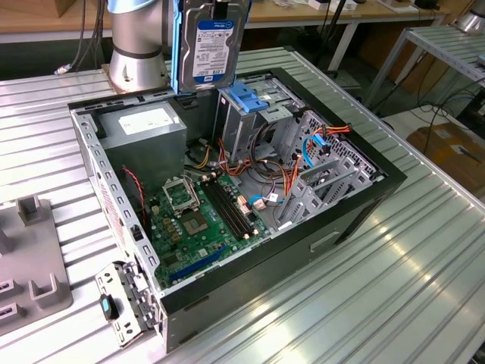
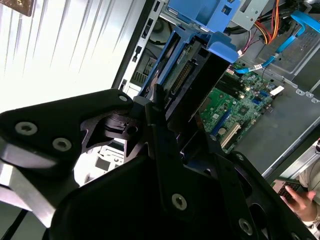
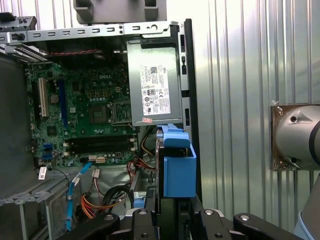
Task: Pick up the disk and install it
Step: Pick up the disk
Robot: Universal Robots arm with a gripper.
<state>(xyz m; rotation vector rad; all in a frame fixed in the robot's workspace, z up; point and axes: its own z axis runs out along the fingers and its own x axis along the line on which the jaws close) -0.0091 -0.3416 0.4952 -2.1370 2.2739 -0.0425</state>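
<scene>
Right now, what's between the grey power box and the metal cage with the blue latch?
In the exterior view, a bunch of coloured wires sits low in the gap between power box and cage.

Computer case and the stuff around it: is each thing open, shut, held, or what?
disk, held upright above the case, not in it yet.
fingers, shut on the disk.
computer case, lying on its side, open, no side cover on it.
power supply, sitting in the case's corner.
processor socket, bare, no cooler on it.
</scene>
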